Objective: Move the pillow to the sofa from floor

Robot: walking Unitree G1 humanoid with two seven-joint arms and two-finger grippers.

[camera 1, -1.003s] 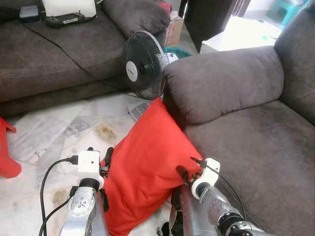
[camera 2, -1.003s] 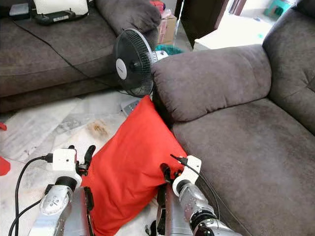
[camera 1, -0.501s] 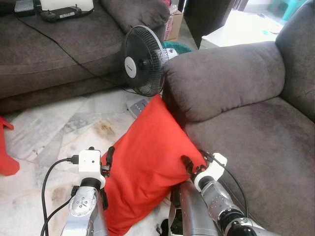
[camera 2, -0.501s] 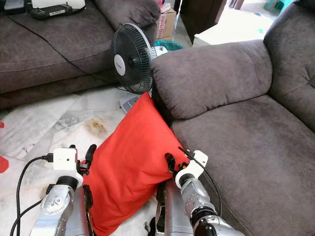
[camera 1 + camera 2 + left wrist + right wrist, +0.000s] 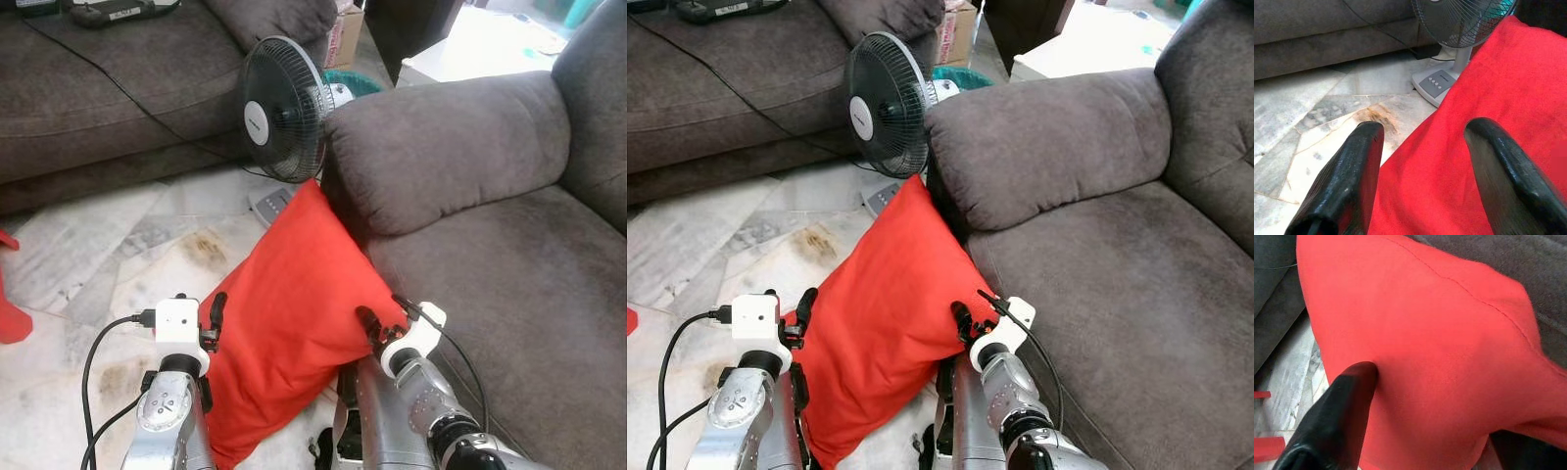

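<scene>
A red pillow (image 5: 289, 313) stands tilted on the floor, its top corner leaning against the front of the grey sofa's armrest (image 5: 441, 157). My left gripper (image 5: 213, 318) is at the pillow's left edge, open. In the left wrist view one finger (image 5: 1352, 171) is over the tiles and the other lies on the red cloth (image 5: 1508, 88). My right gripper (image 5: 367, 328) is at the pillow's right corner, beside the sofa seat (image 5: 509, 294). In the right wrist view its fingers stand wide apart, with one finger (image 5: 1337, 426) denting the pillow (image 5: 1440, 333).
A black standing fan (image 5: 279, 108) is on the floor just behind the pillow, its grey base (image 5: 1440, 85) close to the pillow's top corner. A second grey sofa (image 5: 98, 98) with a cable runs along the back left. Something red (image 5: 10, 318) lies at the far left on the marble floor.
The whole view has shifted a little. My right gripper has pushed slightly further forward onto the pillow's right corner. The pillow and the left gripper stay where they were.
</scene>
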